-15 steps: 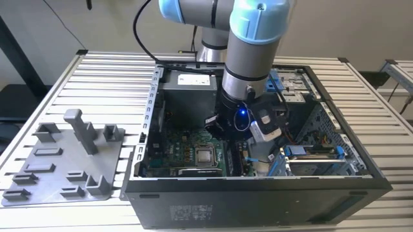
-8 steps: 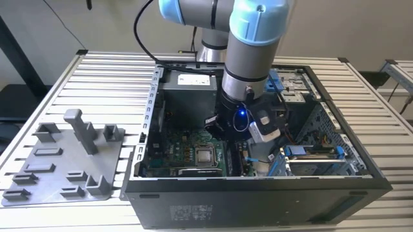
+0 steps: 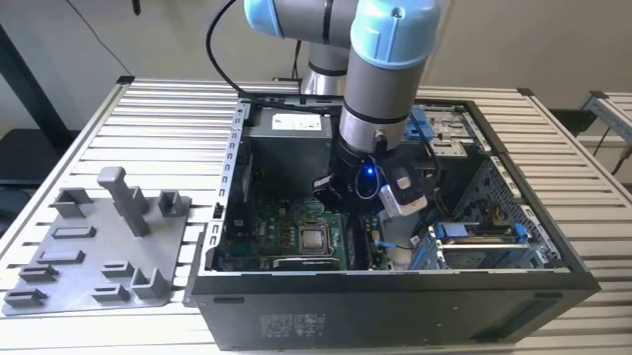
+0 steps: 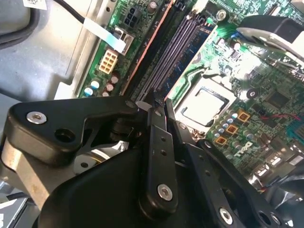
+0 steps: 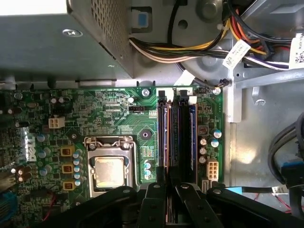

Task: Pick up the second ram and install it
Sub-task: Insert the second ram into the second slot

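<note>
While jaws hang over memory slots on motherboard | jaw state nearly closed

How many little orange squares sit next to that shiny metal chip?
3 orange squares, in one row along the processor; others may be hidden.

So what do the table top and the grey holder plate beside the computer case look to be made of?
The table top looks like bare aluminium: parallel ribbed slats with a pale, brushed sheen. The grey holder plate looks like matte plastic, possibly printed: uniform dull grey, blocky moulded posts, no shine. The computer case appears to be dark painted sheet metal.
</note>
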Motion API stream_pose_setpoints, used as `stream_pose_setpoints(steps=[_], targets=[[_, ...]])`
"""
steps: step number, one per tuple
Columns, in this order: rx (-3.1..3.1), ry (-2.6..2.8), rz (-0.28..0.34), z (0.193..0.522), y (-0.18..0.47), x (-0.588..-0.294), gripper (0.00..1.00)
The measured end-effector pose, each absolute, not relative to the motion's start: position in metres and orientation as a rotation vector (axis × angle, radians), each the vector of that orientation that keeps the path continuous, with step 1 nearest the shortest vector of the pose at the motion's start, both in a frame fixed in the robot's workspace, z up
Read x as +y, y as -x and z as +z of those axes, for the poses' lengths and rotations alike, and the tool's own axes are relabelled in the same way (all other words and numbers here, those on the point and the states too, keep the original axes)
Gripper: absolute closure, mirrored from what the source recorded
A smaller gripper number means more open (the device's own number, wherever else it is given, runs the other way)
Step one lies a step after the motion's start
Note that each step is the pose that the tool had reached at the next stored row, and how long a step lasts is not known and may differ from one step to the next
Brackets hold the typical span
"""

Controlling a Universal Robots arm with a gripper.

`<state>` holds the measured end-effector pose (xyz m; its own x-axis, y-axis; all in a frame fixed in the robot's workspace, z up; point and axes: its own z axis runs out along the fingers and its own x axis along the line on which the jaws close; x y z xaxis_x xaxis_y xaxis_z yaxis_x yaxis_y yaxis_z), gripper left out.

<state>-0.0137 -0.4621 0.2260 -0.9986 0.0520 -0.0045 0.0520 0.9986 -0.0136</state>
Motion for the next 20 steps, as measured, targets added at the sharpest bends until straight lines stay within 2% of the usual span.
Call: stream_pose_setpoints(steps=[20], targets=[[3.136,-0.112,-0.021,0.2228,0.0115,-0.4627,0.86]])
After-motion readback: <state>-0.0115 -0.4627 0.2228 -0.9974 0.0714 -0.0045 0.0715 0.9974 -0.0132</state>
